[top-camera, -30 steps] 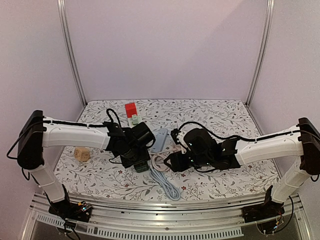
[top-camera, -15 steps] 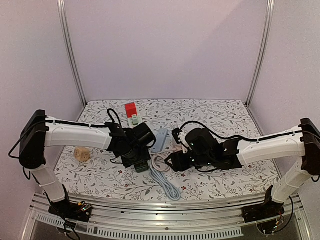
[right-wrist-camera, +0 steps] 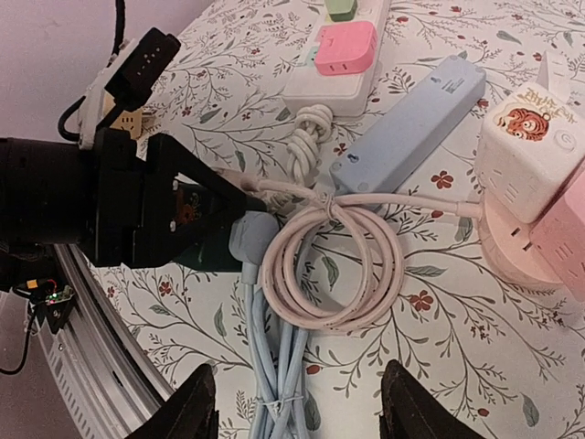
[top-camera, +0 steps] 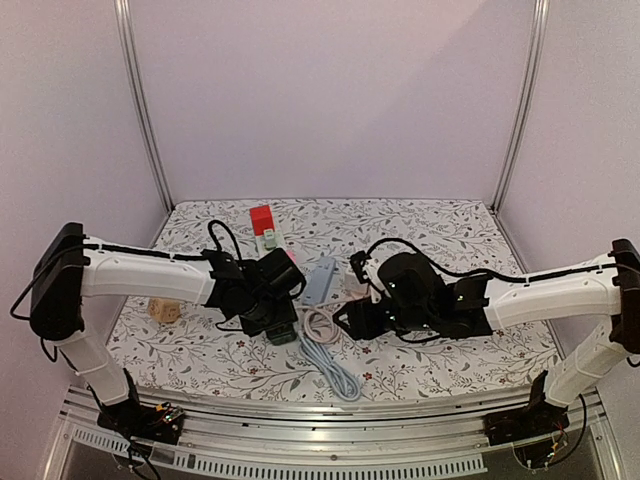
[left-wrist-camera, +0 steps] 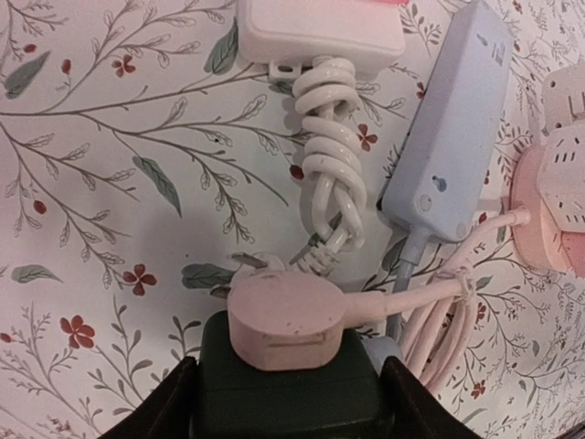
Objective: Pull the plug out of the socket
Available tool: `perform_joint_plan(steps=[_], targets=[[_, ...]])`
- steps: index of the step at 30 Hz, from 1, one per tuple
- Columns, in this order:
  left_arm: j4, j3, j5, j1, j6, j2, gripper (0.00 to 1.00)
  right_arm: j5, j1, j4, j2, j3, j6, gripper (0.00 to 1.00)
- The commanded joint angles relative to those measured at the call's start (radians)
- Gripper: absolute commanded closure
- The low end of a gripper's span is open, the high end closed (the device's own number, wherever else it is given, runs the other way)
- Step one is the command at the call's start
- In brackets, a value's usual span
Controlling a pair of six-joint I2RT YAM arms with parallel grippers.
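Note:
A round pink plug (left-wrist-camera: 285, 320) sits in the top of a dark green socket block (left-wrist-camera: 283, 395). Its pink cable runs right into a tied coil (right-wrist-camera: 334, 265). My left gripper (left-wrist-camera: 285, 412) is shut on the block, one finger on each side, and shows in the top view (top-camera: 277, 322). A pale blue plug (right-wrist-camera: 242, 240) sits against the block's right side. My right gripper (right-wrist-camera: 302, 416) is open and empty, hovering over the pink coil and the blue cable bundle (right-wrist-camera: 279, 366). In the top view it (top-camera: 347, 322) is just right of the left gripper.
A pale blue power strip (left-wrist-camera: 448, 137) lies right of centre. A white power strip (left-wrist-camera: 320, 32) with a knotted cord lies behind it. A pink round base with a white cube adapter (right-wrist-camera: 530, 137) stands at right. A wooden block (top-camera: 163, 309) lies far left.
My right gripper has risen slightly. My left gripper has stayed on the block with only a small shift.

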Motion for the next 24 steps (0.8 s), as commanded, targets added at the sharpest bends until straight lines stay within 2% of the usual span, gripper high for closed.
perform_joint_plan(steps=[1, 6, 10, 15, 24], targets=[[0.059, -0.095, -0.029, 0.012, 0.045, -0.077, 0.58, 0.003, -0.007, -0.034, -0.052, 0.007, 0.022, 0.4], [0.33, -0.244, 0.014, 0.011, 0.132, -0.222, 0.63, -0.03, -0.009, -0.08, -0.072, 0.042, 0.055, 0.4], [0.508, -0.319, 0.102, 0.021, 0.201, -0.296, 0.63, -0.079, -0.011, -0.108, -0.068, 0.074, 0.093, 0.4], [0.631, -0.335, 0.211, 0.028, 0.252, -0.343, 0.64, -0.173, -0.013, -0.134, -0.048, 0.132, 0.135, 0.41], [0.824, -0.365, 0.39, 0.044, 0.256, -0.373, 0.64, -0.218, -0.012, -0.17, 0.005, 0.221, 0.19, 0.46]])
